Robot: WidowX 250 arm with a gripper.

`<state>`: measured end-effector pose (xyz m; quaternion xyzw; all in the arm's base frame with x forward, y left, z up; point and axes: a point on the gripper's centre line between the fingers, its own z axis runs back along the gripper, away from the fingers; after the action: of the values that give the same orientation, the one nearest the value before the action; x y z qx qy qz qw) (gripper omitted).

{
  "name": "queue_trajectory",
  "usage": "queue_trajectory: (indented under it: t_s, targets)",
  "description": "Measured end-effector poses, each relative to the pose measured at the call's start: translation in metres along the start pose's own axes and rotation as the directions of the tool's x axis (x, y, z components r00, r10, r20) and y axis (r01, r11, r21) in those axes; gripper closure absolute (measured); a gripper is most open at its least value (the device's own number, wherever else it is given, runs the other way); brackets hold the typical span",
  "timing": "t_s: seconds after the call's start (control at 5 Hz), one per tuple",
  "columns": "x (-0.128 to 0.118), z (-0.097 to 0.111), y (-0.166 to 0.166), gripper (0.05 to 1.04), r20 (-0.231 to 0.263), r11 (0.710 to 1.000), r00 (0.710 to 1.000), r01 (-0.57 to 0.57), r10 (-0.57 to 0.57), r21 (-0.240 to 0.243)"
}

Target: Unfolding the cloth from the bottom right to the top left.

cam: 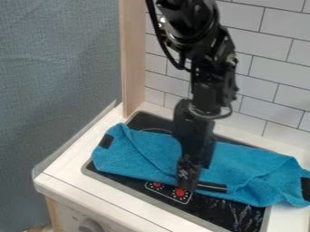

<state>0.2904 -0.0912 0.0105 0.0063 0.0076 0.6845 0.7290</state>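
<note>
Blue cloth [142,152] found lying across the black cooktop [209,207], stretched from left to right, with its right end running over the cooktop's edge onto the white counter [68,174]. Surface rumpled; creases and overlapping layers noted in the right part, a flatter stretch at the left. Dark patches recorded at the left end [106,141] and the right end [305,188], with a dark strip [213,186] along the near edge. The black gripper [187,182] hangs down over the middle of the near edge, just left of that strip; whether it is open or closed, whether it grips cloth and whether it touches any cannot be told. Close beside it, on the near side, sit two red-marked controls [180,192]. The arm [203,68] comes in from the top edge and hides part of the cloth's middle. At the far side stands a white tiled wall [275,68]; far left, a wooden post [133,59]; left of the counter, a grey-blue surface [54,81].
</note>
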Motion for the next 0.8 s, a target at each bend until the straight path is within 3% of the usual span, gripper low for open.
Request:
queue_trajectory:
  t_s: [0.6, 0.8]
  targets:
    - [-0.013, -0.026, 0.003, 0.085, 0.029, 0.999, 1.0, -0.002, 0.0, 0.054]
    - [-0.013, -0.026, 0.002, 0.126, 0.028, 0.999, 1.0, 0.003, -0.004, 0.047]
